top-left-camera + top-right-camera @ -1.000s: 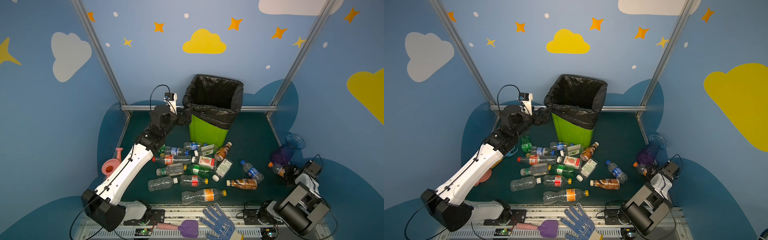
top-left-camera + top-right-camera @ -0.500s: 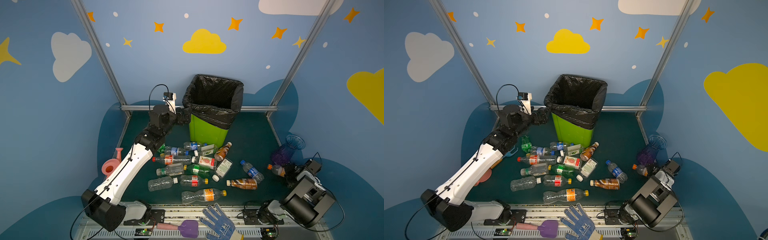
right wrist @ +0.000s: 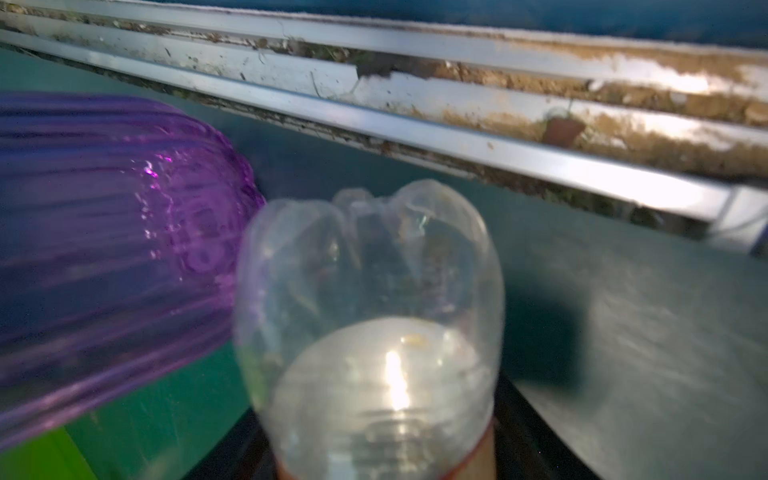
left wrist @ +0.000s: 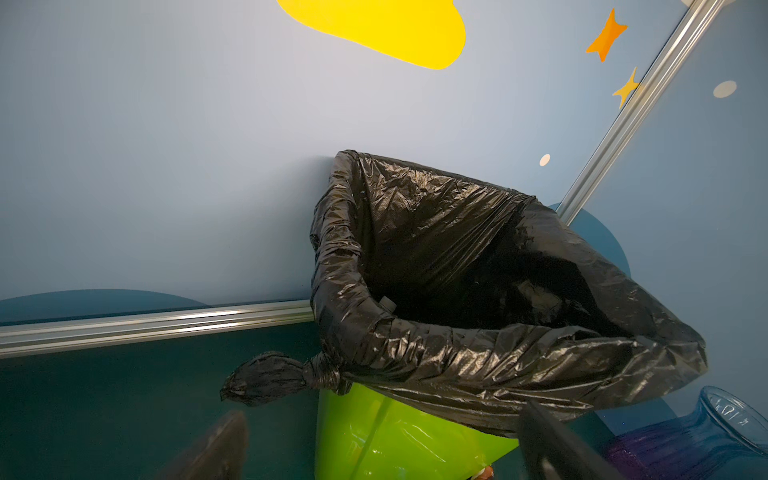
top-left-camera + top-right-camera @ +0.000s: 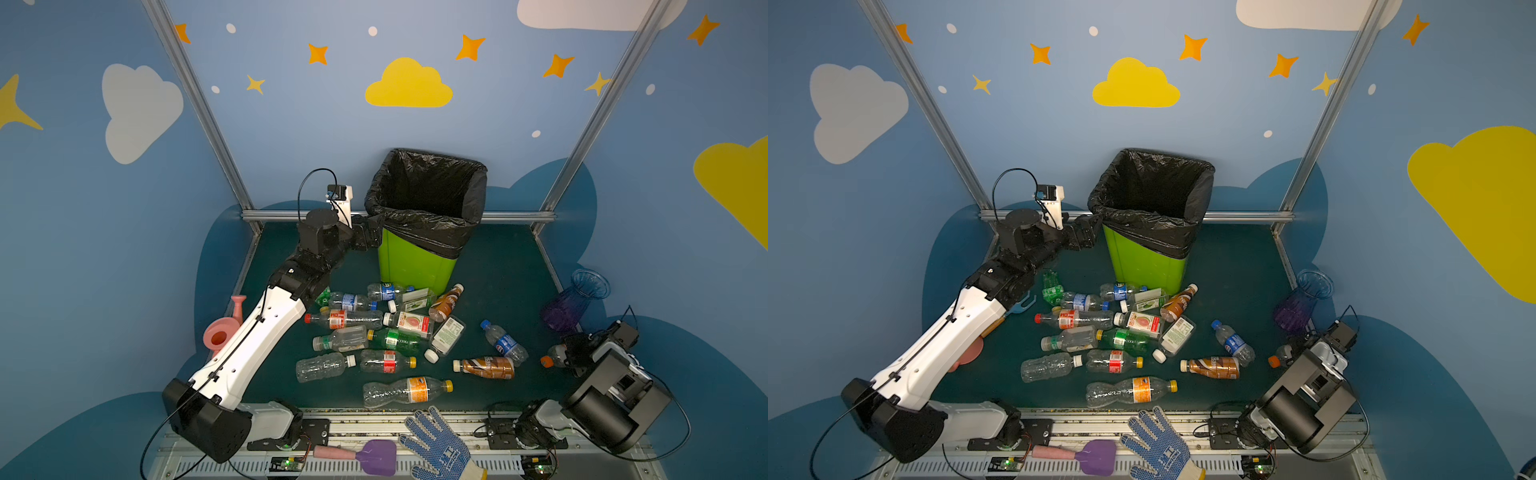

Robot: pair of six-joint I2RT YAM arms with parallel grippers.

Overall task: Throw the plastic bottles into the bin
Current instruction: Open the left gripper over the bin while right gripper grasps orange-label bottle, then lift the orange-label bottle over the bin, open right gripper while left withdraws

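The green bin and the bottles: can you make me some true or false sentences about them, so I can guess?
1. The bin stands upright with a black bag folded over its rim. True.
2. The left end effector is holding a green bottle. False: it is open and empty, beside the bin's rim.
3. Every bottle is already in the bin. False: many bottles lie on the table in front of it.
4. The right end effector has an orange-capped bottle between its jaws, next to the purple vase. True.
5. The pink watering can is inside the bin. False: it is on the table by the left arm.
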